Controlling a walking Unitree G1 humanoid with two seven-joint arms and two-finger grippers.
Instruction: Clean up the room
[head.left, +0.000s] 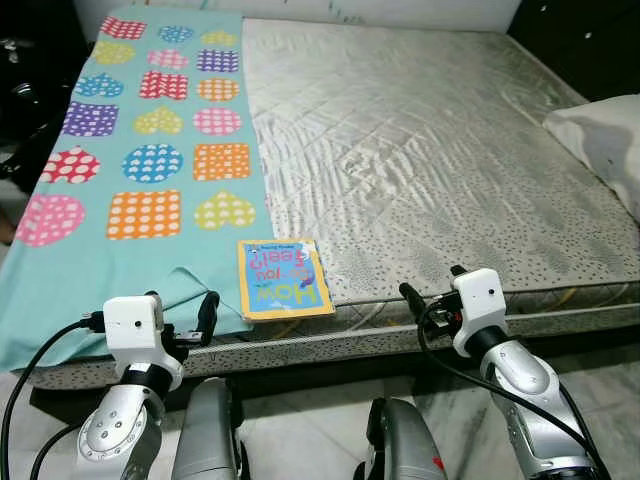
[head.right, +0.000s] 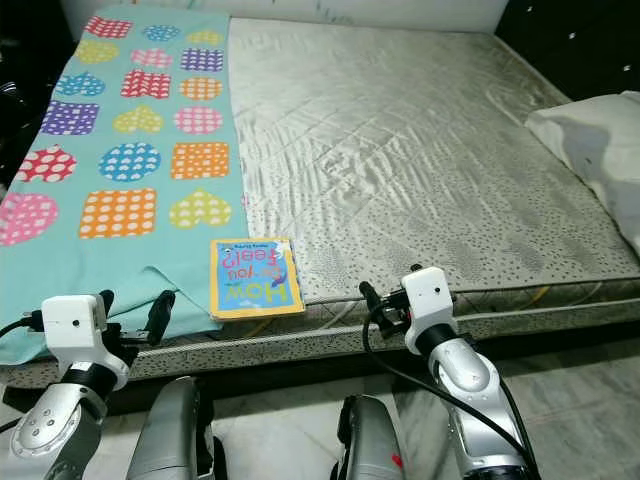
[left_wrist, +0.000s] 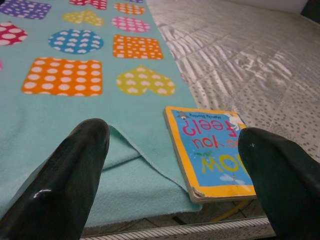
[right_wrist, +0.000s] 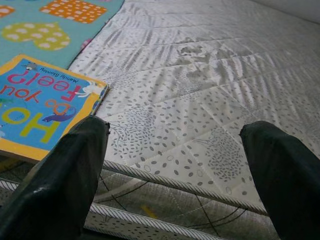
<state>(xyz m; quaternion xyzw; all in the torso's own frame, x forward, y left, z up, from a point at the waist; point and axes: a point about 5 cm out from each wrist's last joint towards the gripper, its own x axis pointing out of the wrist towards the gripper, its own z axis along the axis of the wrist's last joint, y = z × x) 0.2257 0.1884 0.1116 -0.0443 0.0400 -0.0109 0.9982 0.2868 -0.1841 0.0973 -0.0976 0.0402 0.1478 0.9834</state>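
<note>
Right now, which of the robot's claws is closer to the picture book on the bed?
Left, narrowly. The left claw hovers open at the bed's edge just left of the book; the right claw, also open, sits farther off to its right.

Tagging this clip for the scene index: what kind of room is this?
Most likely a bedroom: a bare quilted mattress fills the view, with a teal patterned blanket spread along one side, a pillow at the other edge, and a children's book near its front edge.
</note>
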